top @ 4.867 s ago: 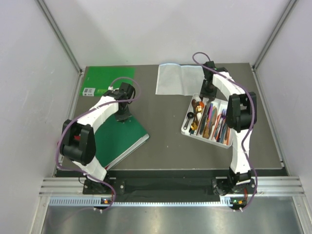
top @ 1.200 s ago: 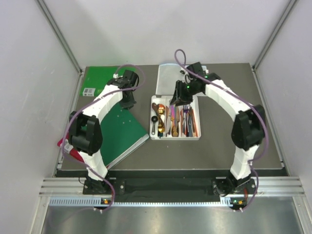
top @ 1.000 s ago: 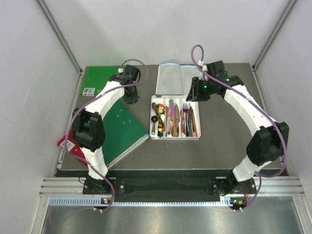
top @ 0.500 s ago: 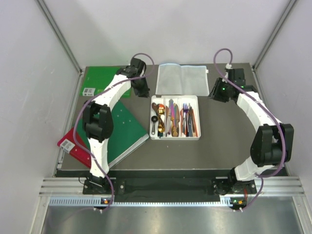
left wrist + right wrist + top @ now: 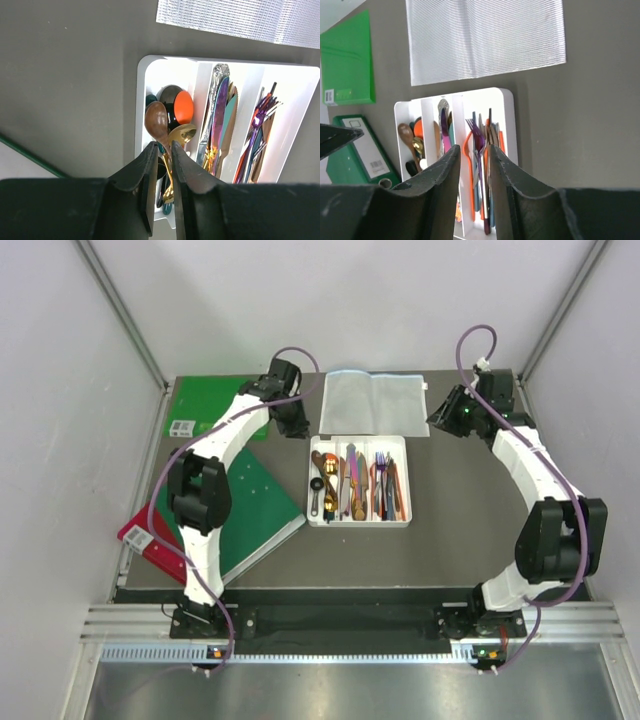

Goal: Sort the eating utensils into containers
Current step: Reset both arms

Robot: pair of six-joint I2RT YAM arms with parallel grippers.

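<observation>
Tray (image 5: 360, 524), white, split into long slots, mid-table in top view. Utensils (image 5: 355, 480) all lying inside it: spoons in leftmost slot, knives next, forks and slimmer pieces to the right. Left gripper (image 5: 295, 425) just off tray's far-left corner. Right gripper (image 5: 445, 420) well off to the right of the far-right corner, over bare table (image 5: 470, 530). Finger state too small to tell from here. Translucent ribbed pouch (image 5: 375, 405) flat just behind tray. Bright green folder (image 5: 215, 400) at far left. Dark green book (image 5: 255, 510) tilted left of tray, red item (image 5: 138, 535) peeking out under it.

Left wrist view: left gripper (image 5: 161, 146) over spoon slot of tray (image 5: 141, 100), fingers (image 5: 142, 185) slightly apart, narrow slit between, nothing clamped. Below them, heaped in one slot: brown spoon (image 5: 156, 120), orange spoon (image 5: 183, 106), black spoon (image 5: 169, 94), gold spoon (image 5: 182, 133). Iridescent knife (image 5: 219, 107) and teal knife (image 5: 230, 110) one slot over. Purple fork (image 5: 257, 122) in the slot after that.

Right wrist view: right gripper (image 5: 474, 150) looking toward tray (image 5: 509, 95), fingers (image 5: 437, 185) apart, empty. Purple fork (image 5: 478, 137) and orange handle (image 5: 467, 155) visible through the gap, lying in tray's right-hand slots. Pouch (image 5: 485, 40) beyond tray, small strip of table between. Green folder (image 5: 347, 60) and dark green book (image 5: 355, 145) at left edge.
</observation>
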